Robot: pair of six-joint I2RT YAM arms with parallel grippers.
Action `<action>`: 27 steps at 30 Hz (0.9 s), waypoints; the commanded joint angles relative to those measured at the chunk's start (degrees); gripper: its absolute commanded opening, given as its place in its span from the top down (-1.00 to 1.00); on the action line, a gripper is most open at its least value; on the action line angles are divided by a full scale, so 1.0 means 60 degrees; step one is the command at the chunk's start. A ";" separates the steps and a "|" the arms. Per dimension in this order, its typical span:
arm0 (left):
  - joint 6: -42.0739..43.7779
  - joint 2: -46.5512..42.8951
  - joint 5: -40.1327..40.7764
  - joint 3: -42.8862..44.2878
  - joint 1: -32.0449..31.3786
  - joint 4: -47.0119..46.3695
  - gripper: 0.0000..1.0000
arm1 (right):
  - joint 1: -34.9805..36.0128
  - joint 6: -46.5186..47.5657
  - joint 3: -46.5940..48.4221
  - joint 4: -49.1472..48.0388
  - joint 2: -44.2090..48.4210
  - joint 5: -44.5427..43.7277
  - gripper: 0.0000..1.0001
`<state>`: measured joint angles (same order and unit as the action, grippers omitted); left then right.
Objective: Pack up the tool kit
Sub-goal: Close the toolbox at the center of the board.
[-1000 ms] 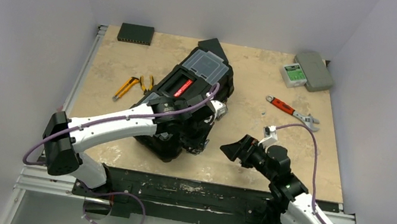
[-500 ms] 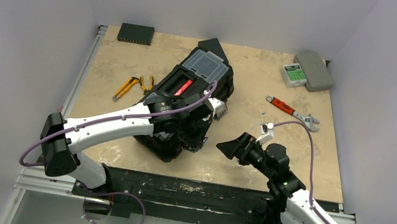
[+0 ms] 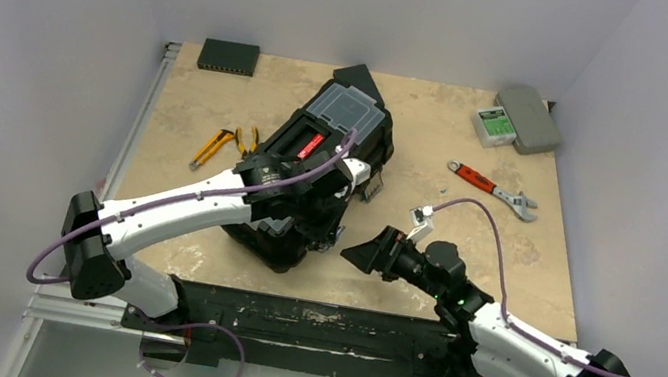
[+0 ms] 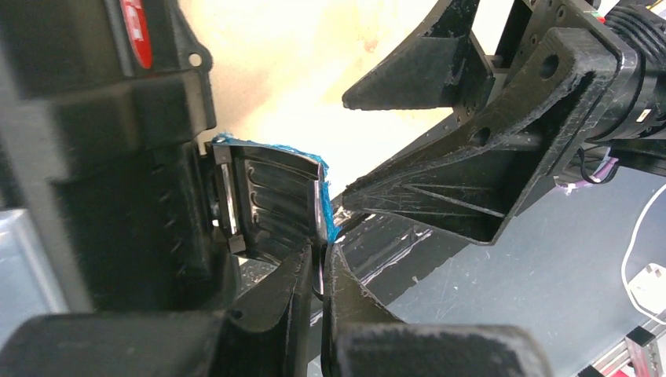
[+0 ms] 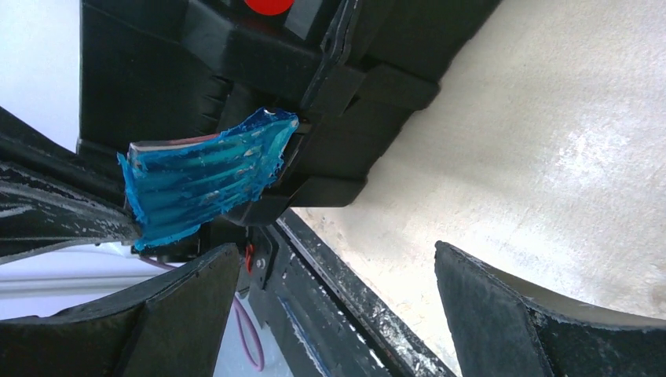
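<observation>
The black toolbox (image 3: 320, 156) lies at an angle in the middle of the table, its clear-lidded compartment at the far end and a red label on its handle. My left gripper (image 4: 320, 253) is shut on the thin edge of the toolbox's front latch (image 4: 271, 200), a ribbed flap with blue tape on its outer face (image 5: 206, 179). My right gripper (image 3: 357, 253) stands open just right of that latch, its fingers (image 4: 471, 177) apart from it with nothing between them. Yellow-handled pliers (image 3: 213, 146) lie left of the box. A red-handled wrench (image 3: 490, 186) lies to its right.
A flat grey case (image 3: 529, 118) and a small green-and-white box (image 3: 494, 125) sit at the back right. A thin black device (image 3: 228, 55) lies at the back left. The table's black front rail (image 5: 353, 306) runs just below my right fingers.
My right arm has swung left, bringing its open jaws closer to the toolbox's front latch. The left wrist has shifted slightly left, still gripping the latch.
</observation>
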<state>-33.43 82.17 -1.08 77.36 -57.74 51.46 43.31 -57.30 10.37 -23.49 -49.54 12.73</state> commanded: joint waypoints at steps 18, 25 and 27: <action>0.0243 -0.0640 0.2202 0.0512 0.0394 0.1341 1.00 | 0.1424 -0.0076 0.1611 -0.2239 -0.2547 -0.1419 -0.86; 0.0465 -0.1023 0.2298 0.0621 0.0394 0.1281 0.96 | 0.1511 -0.0295 0.1800 -0.2539 -0.3050 -0.1716 -0.87; 0.0522 -0.1098 0.2322 0.0733 0.0394 0.1313 0.84 | 0.1526 -0.0312 0.1880 -0.2497 -0.3086 -0.1773 -0.87</action>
<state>-32.69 78.50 10.33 78.96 -55.86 58.15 52.12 -58.50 18.72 -35.29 -67.90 4.89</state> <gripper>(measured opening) 0.044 0.932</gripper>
